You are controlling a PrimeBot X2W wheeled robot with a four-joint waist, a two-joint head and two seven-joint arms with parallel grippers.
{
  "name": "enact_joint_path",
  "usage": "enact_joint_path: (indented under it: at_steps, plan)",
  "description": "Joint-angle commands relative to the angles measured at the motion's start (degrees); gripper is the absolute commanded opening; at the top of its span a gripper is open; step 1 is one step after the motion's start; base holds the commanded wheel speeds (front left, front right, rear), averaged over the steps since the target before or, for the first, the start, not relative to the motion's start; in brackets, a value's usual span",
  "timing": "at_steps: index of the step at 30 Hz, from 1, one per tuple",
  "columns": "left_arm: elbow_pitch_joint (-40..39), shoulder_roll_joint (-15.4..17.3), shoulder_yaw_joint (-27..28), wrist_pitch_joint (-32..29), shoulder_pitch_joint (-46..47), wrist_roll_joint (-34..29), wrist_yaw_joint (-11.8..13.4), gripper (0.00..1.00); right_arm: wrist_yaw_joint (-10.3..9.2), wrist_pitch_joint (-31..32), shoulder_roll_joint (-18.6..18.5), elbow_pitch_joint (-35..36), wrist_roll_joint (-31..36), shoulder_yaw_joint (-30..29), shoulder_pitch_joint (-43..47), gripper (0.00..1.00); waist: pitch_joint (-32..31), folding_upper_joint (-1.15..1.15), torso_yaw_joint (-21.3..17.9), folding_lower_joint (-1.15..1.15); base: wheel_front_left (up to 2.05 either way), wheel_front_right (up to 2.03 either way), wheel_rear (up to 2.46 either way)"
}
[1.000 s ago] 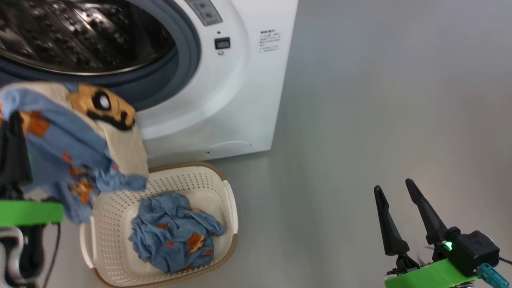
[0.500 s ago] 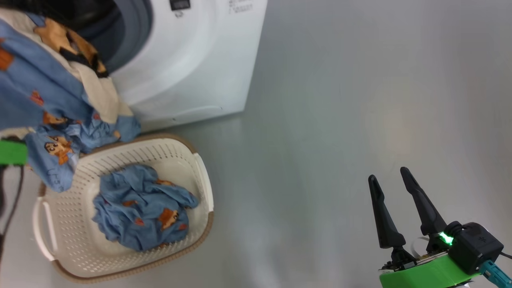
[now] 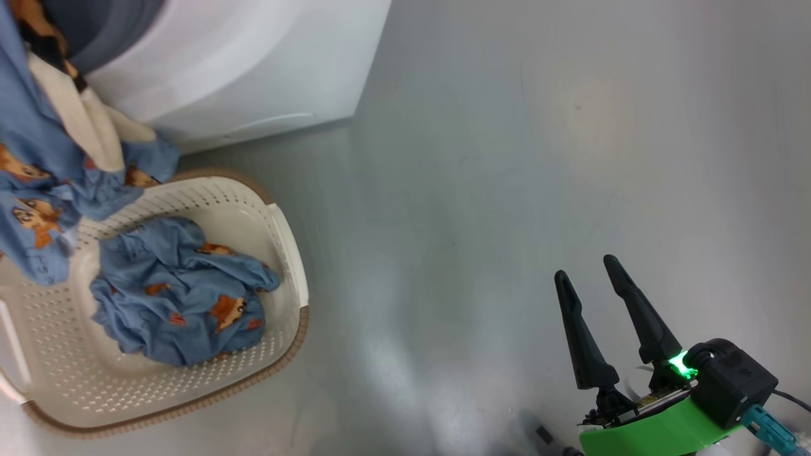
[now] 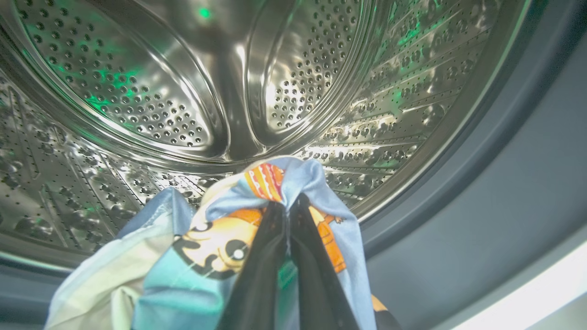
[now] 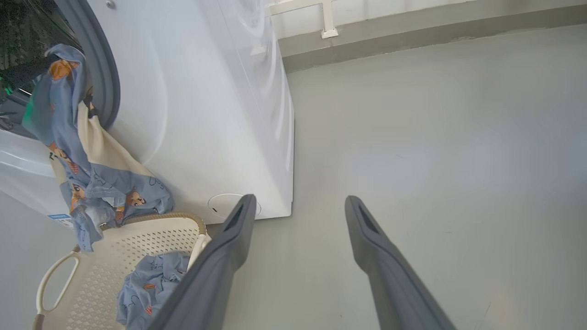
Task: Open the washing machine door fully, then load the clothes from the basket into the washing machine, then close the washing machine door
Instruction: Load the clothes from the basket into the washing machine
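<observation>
Snugly between left fingers (image 4: 274,225), clothes (image 4: 316,183) (light-blue)

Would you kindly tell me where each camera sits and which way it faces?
Head view: on the head, looking down at the basket and washing machine; open right fingers lower right.
Left wrist view: on that wrist, facing into the drum; left fingers shut on a garment.
Right wrist view: on that wrist, facing the machine and floor; right fingers open.
Shared: head and right wrist views both show the basket.
</observation>
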State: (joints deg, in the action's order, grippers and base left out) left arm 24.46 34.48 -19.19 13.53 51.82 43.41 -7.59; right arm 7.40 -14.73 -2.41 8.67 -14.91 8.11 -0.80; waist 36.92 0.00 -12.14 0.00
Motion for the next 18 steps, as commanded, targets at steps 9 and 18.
enact_joint_path:
  at_steps: [9, 18]
  plan:
    - [5.6, 4.9, -3.0, -8.3, 11.6, 3.9, 0.1, 0.0, 0.09, -0.3, -0.5, 0.6, -2.0, 3.2, 0.5, 1.0, 4.0, 0.0, -1.0, 0.0, 0.0, 0.0, 0.0]
    - [8.9, 4.9, -6.8, -12.9, 19.7, 1.9, 0.1, 0.0, 0.09, -0.3, -0.5, -0.1, -2.1, 4.9, 1.4, 1.0, 5.4, 0.0, -1.2, 0.0, 0.0, 0.0, 0.0]
